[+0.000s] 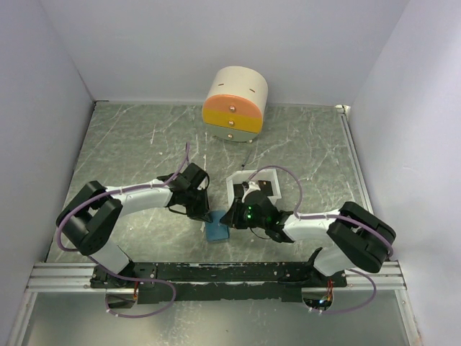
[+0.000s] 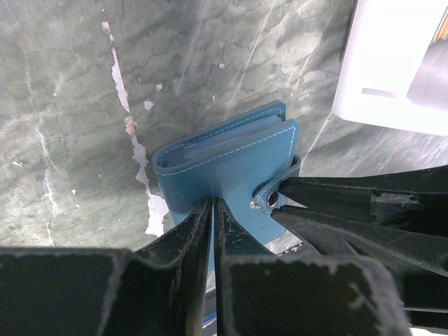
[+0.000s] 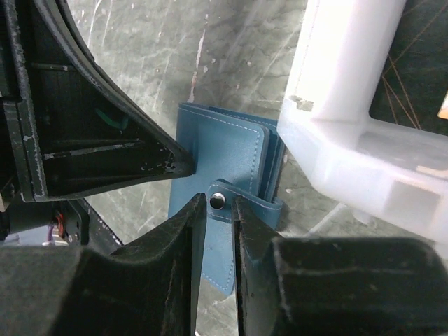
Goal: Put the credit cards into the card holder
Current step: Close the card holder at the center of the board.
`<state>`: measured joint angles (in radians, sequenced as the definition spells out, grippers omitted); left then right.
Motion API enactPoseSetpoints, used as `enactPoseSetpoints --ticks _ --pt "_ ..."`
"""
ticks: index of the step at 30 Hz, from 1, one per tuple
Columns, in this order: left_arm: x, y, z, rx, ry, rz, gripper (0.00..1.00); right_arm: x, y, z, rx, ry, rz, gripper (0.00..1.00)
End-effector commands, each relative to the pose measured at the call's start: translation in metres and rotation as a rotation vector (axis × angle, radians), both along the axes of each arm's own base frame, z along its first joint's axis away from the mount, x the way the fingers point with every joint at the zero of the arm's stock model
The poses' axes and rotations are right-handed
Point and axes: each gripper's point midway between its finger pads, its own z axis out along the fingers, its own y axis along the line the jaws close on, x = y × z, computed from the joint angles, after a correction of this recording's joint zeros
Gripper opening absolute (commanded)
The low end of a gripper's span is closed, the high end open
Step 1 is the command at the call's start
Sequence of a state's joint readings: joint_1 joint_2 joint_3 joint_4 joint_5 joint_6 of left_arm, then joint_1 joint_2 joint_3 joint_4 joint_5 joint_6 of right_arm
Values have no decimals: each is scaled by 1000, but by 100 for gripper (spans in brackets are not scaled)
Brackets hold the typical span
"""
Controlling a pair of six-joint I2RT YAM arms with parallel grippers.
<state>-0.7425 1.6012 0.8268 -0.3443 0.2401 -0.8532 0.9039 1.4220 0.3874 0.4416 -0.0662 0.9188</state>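
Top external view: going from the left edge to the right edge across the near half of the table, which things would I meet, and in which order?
Left arm's elbow → card holder → white tray → right arm's elbow.

The white-and-black left arm [image 1: 137, 193] lies low, its elbow folded back near its base and its forearm reaching toward the other arm's gripper. Its black two-finger left gripper [image 2: 213, 204] points downward, jaws almost together, pressing on the cover of a light-blue folding leather wallet [image 2: 231, 161]. The white-and-black right arm [image 1: 310, 227] is likewise folded low, its forearm stretched toward the left gripper. The black right gripper [image 3: 220, 203] is nearly closed, its fingertips pressed on either side of the wallet's small blue snap tab [image 3: 255, 205]. The two grippers meet almost tip to tip, the left one's fingertips just left of the right one's.
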Motion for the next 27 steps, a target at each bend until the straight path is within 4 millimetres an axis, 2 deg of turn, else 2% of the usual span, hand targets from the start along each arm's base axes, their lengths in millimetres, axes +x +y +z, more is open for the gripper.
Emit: enactPoseSetpoints --ticks 1,8,13,23,27 --pt "3 -1 -15 17 -6 -7 18 -8 9 -2 9 32 53 21" --pt "3 0 -15 20 -7 -6 17 -16 2 -12 -26 68 66 20" --pt "2 0 -15 20 -6 -4 17 -15 -8 -15 -79 63 50 20" --pt "3 0 -13 17 -10 0 17 -14 -8 -22 -156 70 80 20" --pt "3 -1 -12 16 -8 0 17 -16 -6 -25 -175 75 95 17"
